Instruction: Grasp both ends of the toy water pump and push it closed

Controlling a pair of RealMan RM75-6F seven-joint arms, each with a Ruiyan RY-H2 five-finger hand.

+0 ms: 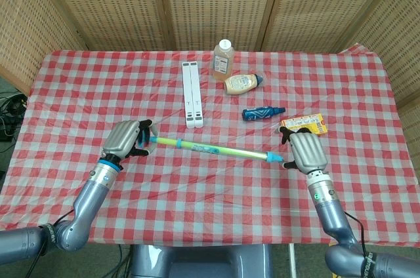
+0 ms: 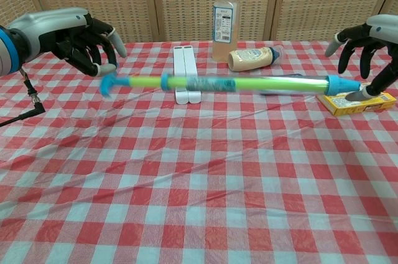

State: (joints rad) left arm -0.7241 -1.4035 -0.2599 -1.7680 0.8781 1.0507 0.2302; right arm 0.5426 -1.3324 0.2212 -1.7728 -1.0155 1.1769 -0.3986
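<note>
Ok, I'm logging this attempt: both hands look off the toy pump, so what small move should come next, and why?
Probably regrasp first. The toy water pump is blurred and unheld, the left hand and right hand both spread open beside its ends. Close each hand back onto its end before pushing.

The head view looks steeply down on the whole worktop (image 1: 79, 75); the chest view faces it low, level and nearer.

The toy water pump (image 2: 230, 83) looks like smooth, shiny plastic, part of it see-through. The tablecloth (image 1: 210, 179) is soft checked cloth with small wrinkles. The left hand (image 1: 126, 138) and right hand (image 1: 304, 150) have dull grey metal-looking backs, and the screens (image 1: 210, 2) behind are rough woven cane in wood frames.
</note>
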